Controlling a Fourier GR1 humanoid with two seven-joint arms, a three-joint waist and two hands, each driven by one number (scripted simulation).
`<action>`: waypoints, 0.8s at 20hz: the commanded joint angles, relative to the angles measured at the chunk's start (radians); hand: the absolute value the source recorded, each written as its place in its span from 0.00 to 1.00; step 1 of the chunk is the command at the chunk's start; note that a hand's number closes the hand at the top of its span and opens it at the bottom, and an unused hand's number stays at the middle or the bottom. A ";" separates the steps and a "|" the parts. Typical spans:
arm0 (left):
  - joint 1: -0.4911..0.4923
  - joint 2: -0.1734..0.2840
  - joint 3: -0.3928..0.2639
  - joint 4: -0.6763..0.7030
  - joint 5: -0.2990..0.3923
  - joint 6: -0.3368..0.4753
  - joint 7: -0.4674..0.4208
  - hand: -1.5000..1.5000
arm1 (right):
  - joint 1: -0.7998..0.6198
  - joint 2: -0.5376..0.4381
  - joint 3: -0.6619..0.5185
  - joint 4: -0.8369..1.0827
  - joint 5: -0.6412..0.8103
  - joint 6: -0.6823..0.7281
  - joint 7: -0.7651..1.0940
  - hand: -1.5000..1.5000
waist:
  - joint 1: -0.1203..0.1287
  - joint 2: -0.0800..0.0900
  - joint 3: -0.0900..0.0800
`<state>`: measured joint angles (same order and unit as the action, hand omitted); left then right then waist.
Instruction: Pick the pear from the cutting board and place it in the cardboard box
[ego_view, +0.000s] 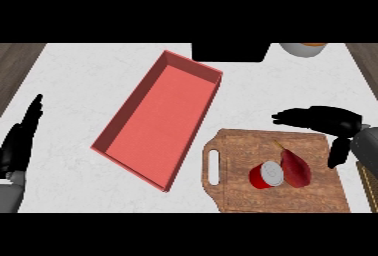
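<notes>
1. The pear (295, 167), dark red and teardrop-shaped with a thin stem pointing toward the far edge, lay on the cutting board (244, 195), right of the board's centre.
2. A short red can (267, 175) with a pale round top lay touching the pear's left side, which left the pear's right flank and its narrow neck free.
3. Judged from its form, the pear would be light, rigid and smooth-skinned, hence liable to slip or roll; a hold across the broad lower body seemed best, fingers on the free right flank.
4. The right hand (321, 118) hovered over the board's far right corner, fingers extended leftward and thumb hanging down, open and holding nothing, apart from the pear.
5. The left hand (22, 137) rested open at the surface's left edge, fingers up.
6. The cardboard box (118, 131), a shallow red rectangular tray with thin upright walls, lay diagonally on the white marbled surface (74, 70), just left of the brown wood-grained board with its slotted handle.
</notes>
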<state>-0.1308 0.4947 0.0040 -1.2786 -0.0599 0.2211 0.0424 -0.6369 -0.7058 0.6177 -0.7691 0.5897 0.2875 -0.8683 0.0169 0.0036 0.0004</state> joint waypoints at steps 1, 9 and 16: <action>0.003 -0.047 -0.015 -0.024 -0.048 0.028 0.024 0.50 | -0.044 0.054 -0.015 0.088 0.087 0.027 -0.040 0.00 | -0.005 -0.001 0.000; 0.076 -0.005 0.065 -0.087 -0.013 -0.074 0.009 0.50 | 0.030 0.136 -0.062 -0.035 0.143 0.054 0.065 0.00 | -0.009 -0.005 0.000; 0.051 -0.048 0.051 -0.116 -0.078 -0.030 0.075 0.50 | 0.121 0.074 -0.070 -0.085 0.153 0.072 -0.057 0.00 | -0.016 -0.005 0.000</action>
<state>-0.0808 0.4478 0.0518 -1.3597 -0.1204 0.1904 0.0851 -0.5707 -0.6332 0.5450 -0.8251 0.7330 0.3128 -0.8571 0.0034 -0.0009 -0.0002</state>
